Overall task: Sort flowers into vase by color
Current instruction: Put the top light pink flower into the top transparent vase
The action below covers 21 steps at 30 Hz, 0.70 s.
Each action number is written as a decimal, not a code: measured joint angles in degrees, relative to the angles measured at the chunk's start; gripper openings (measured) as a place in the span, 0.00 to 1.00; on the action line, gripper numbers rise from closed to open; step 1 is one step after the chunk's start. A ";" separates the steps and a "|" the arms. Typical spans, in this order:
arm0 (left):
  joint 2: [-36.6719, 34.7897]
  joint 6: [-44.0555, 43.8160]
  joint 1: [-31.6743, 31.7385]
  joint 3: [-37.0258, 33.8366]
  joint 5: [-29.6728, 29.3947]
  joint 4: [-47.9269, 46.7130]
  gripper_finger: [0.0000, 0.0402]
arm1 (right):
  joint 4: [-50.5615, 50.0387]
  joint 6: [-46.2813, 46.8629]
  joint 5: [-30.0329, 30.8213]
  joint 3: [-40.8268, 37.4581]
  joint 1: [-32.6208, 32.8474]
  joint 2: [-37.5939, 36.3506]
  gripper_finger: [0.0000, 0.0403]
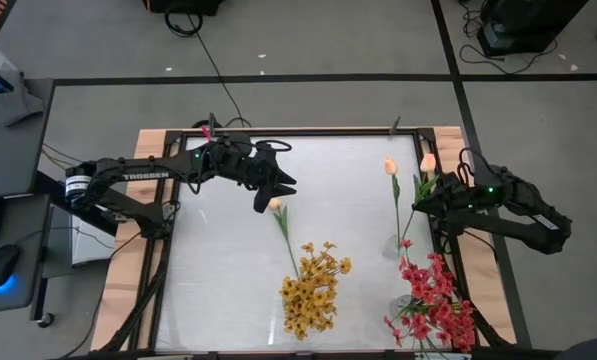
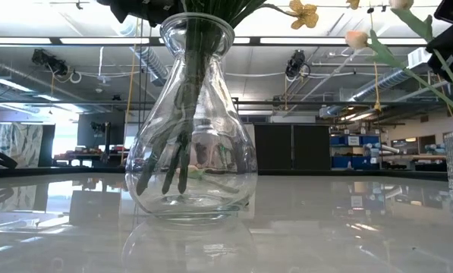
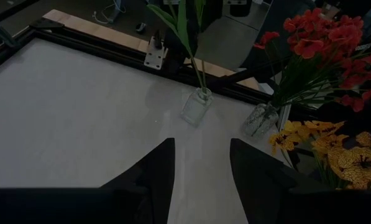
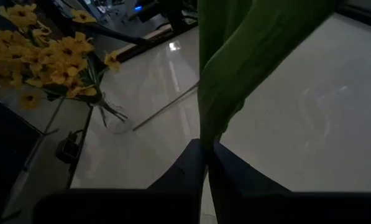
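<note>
Yellow flowers (image 1: 313, 290) stand in a clear vase (image 2: 192, 136) near the table's front. Red flowers (image 1: 433, 300) stand in a vase (image 3: 260, 119) at the front right. A small vase (image 1: 396, 245) holds two peach tulips (image 1: 390, 166). Another peach tulip (image 1: 286, 235) seems to lie on the table, bud toward my left gripper (image 1: 275, 193). That gripper hovers open above the bud, with nothing between its fingers (image 3: 160, 168). At the table's right edge, my right gripper (image 1: 418, 205) is shut on one of the small vase's tulips. My right gripper pinches the tulip's green stem and leaf (image 4: 213, 124) between its two shut fingers. The wide leaf hides which of the two the fingers are on. The flower stands in the small vase, its bud (image 1: 428, 160) toward the far edge.
The white table has a dark frame (image 1: 308, 130) all round it. The vases stand along the front and right. Bare table lies at the left and the far middle (image 1: 228, 260). Cables and black boxes lie on the floor beyond the table.
</note>
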 joint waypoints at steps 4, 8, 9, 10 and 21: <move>0.00 -0.01 0.00 0.00 0.00 0.00 0.40 | -0.90 0.00 1.42 0.00 0.00 0.00 0.07; 0.00 -0.01 0.01 0.00 0.00 0.00 0.40 | -1.11 0.08 1.56 0.00 0.01 0.00 0.07; 0.00 -0.01 0.00 0.00 0.00 0.00 0.40 | -1.00 0.11 1.57 0.00 0.02 0.00 0.07; 0.00 -0.01 0.01 0.00 0.00 0.00 0.40 | -0.79 0.11 1.58 0.00 0.02 0.00 0.07; 0.00 0.01 -0.01 0.00 0.00 0.00 0.40 | -2.07 0.04 1.61 -0.01 0.02 0.13 0.07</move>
